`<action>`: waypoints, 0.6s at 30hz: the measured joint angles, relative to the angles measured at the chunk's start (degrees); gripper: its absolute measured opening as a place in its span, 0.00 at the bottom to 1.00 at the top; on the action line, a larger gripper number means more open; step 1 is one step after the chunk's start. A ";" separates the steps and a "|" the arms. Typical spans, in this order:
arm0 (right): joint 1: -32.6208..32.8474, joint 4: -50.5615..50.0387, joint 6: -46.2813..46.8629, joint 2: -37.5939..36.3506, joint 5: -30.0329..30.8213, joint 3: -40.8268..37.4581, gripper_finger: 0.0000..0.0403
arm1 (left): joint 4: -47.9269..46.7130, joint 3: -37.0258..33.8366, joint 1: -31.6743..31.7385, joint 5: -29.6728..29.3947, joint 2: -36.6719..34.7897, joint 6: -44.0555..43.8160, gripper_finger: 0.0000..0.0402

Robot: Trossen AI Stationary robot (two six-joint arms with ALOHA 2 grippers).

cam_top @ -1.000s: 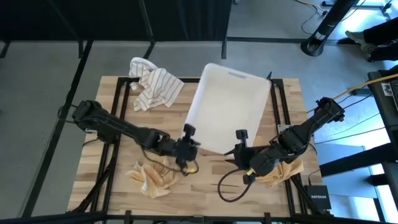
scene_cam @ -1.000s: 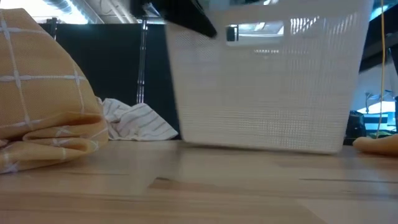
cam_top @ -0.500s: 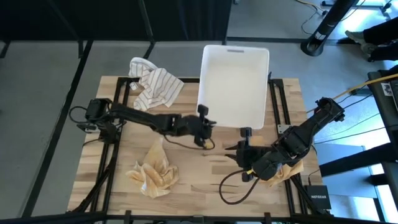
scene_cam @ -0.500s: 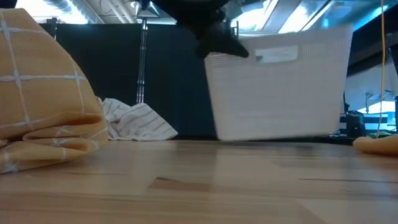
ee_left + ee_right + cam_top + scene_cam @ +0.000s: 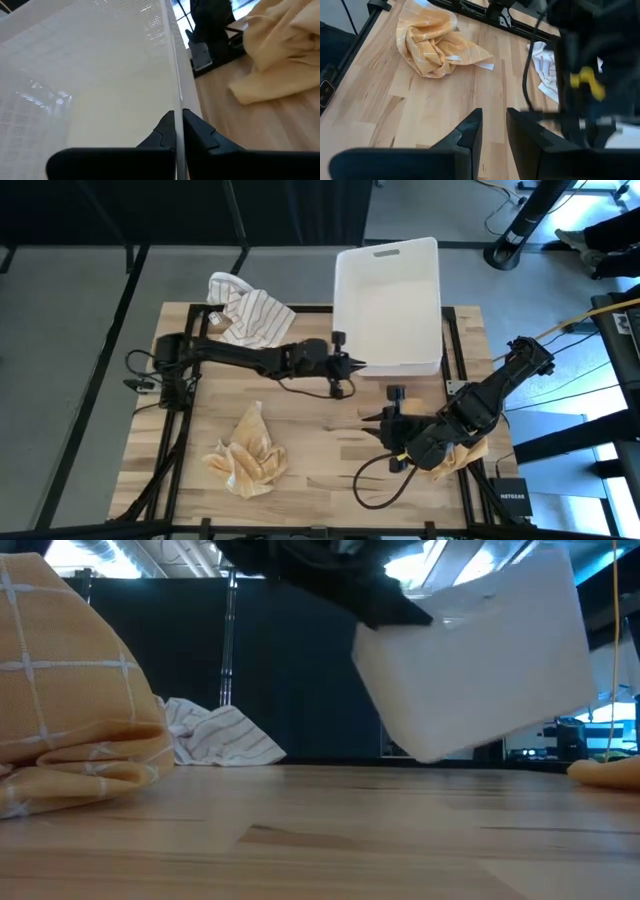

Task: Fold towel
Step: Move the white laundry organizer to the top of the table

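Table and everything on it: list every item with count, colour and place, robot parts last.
Table: one, light wood, under both arms.
Bin: one, white plastic, at the far edge, tilted, its near rim pinched by the left gripper.
Striped towel: one, white with dark stripes, crumpled at the far left corner.
Yellow checked towel: one, crumpled near the front left.
Second yellow towel: one, front right, partly under the right arm.
Left gripper: dark, shut on the bin's rim.
Right gripper: dark, open, above bare wood near the table's middle.
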 joint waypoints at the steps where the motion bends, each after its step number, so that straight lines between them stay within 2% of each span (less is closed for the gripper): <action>1: 0.00 0.00 0.00 0.00 0.00 0.00 0.22 | -1.55 2.38 -0.14 0.00 1.73 0.47 0.01; 5: 0.00 -0.53 0.54 0.00 -0.01 0.00 0.22 | -9.64 12.65 -0.41 -0.03 7.87 2.51 0.01; 8: 0.04 -1.82 1.71 0.00 -0.18 0.00 0.22 | -13.05 17.30 0.55 0.81 10.85 3.00 0.01; 13: 0.04 -3.51 2.46 0.00 -1.67 0.00 0.22 | -13.78 18.96 2.86 3.29 13.26 3.65 0.02; 18: 0.02 -3.48 2.56 0.00 -2.62 0.00 0.22 | -13.74 19.01 3.59 2.47 13.80 0.24 0.02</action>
